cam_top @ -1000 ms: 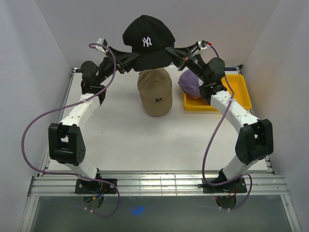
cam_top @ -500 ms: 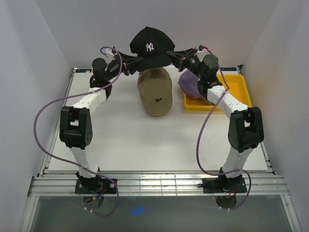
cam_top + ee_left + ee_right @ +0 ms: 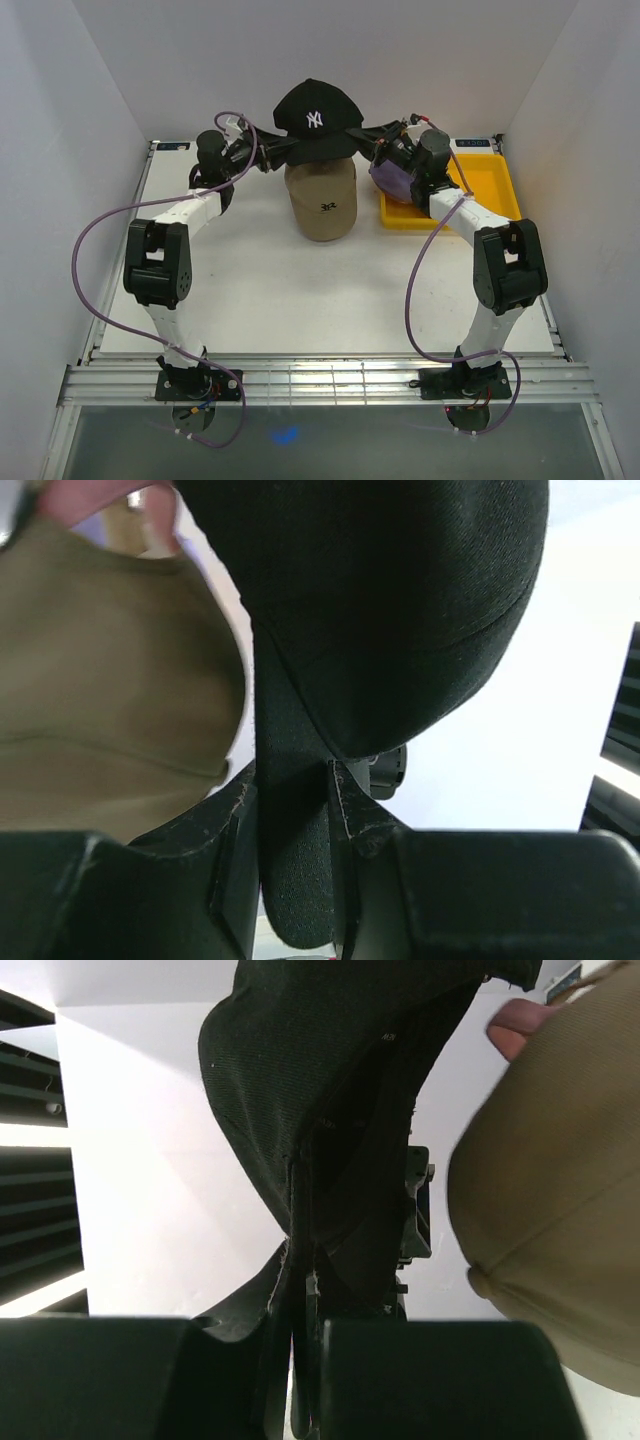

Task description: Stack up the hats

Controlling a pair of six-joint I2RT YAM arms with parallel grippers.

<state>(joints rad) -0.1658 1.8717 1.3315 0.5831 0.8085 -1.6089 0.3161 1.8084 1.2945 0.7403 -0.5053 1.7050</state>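
Both grippers hold a black cap (image 3: 315,120) with a white logo just above the back of a tan cap (image 3: 322,205) lying on the table. My left gripper (image 3: 283,152) is shut on the cap's left edge, and my right gripper (image 3: 362,136) is shut on its right edge. In the left wrist view black fabric (image 3: 380,610) is pinched in the gripper (image 3: 295,780), with the tan cap (image 3: 100,680) beside it. In the right wrist view the gripper (image 3: 303,1270) clamps the black cap (image 3: 330,1080). A pink bit (image 3: 515,1025) peeks out behind the tan cap. A purple cap (image 3: 393,178) lies on the tray. No white cap shows.
A flat yellow tray (image 3: 492,190) sits at the back right, with the purple cap on its left end. White walls close in the table at the back and on both sides. Purple cables hang from both arms.
Both arms have reached forward and lowered the black cap from high above down to just over the tan cap. Both grips have held.
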